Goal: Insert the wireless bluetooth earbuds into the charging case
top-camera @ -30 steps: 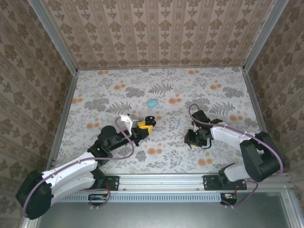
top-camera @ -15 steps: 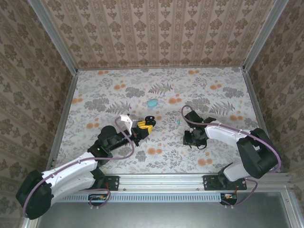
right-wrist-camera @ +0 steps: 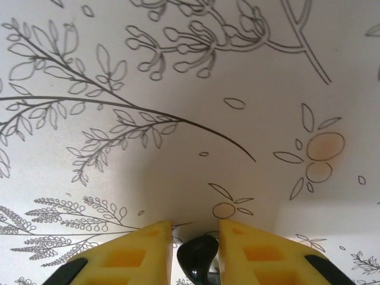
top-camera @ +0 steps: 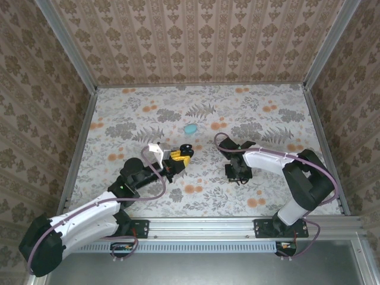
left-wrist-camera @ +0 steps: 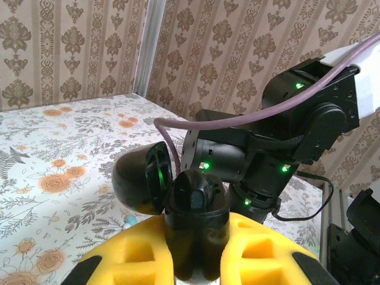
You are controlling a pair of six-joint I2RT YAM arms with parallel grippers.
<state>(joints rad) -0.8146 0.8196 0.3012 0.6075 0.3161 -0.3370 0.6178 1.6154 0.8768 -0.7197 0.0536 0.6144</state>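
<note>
Only left arm loaded.
My left fingers (left-wrist-camera: 119, 261) clamp the open charging case (left-wrist-camera: 193, 225); right fingers (right-wrist-camera: 124, 258) are closing around a black earbud (right-wrist-camera: 198, 259).

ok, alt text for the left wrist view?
The left gripper clamps a black charging case between yellow fingers, its round lid hinged open to the left. Behind it, the right arm, black with green lights, reaches down toward the floral table.
</note>
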